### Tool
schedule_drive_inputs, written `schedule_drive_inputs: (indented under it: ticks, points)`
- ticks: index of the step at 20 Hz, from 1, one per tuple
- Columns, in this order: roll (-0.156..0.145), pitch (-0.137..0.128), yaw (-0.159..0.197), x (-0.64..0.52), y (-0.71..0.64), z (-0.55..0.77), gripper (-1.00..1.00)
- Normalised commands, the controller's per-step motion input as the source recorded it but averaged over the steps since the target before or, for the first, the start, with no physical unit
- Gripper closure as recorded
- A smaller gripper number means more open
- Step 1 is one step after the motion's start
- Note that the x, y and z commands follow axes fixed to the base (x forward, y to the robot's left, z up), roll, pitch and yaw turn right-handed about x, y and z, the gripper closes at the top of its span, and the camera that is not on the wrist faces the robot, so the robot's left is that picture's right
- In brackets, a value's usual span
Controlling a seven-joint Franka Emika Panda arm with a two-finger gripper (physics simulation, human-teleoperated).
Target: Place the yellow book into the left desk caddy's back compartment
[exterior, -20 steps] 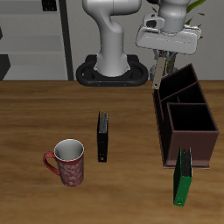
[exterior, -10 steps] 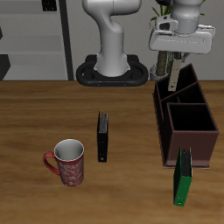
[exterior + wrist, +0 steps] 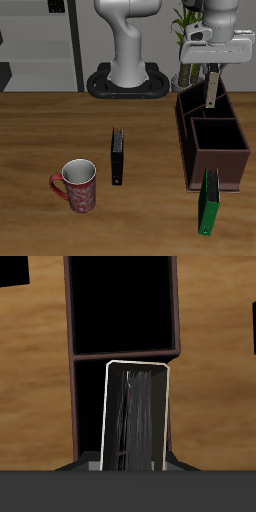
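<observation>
My gripper (image 3: 213,72) is shut on the yellow book (image 3: 212,90), a thin pale book that hangs on edge from the fingers. It hovers over the left desk caddy (image 3: 211,135), a dark brown box with slanted dividers, above its tall-walled back compartment (image 3: 203,98). In the wrist view the book (image 3: 136,416) shows end-on, with the caddy's dark sections (image 3: 122,306) below it. The book's lower end is about level with the top of the dividers.
A black book (image 3: 118,156) stands on edge at the table's middle. A red patterned mug (image 3: 78,185) sits nearer the front edge. A green book (image 3: 209,202) stands on edge in front of the caddy. The robot base (image 3: 128,82) stands at the back.
My gripper has carried the yellow book sideways from beside the caddy's back end to over its slanted dividers. Nothing else has moved.
</observation>
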Motion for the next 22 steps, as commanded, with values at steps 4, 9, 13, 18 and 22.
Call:
schedule_drive_inputs:
  ticks: [4,9,13,18,22]
  points:
    - [0.015,-0.015,0.017,0.08,0.14,0.05,1.00]
    - [0.009,-0.009,0.004,0.04,0.12,0.06,1.00]
    - [0.040,0.003,0.003,0.05,0.18,-0.05,1.00]
    - [0.019,0.005,0.007,0.01,0.13,-0.11,1.00]
    - [0.007,0.010,-0.004,0.09,0.03,-0.19,1.00]
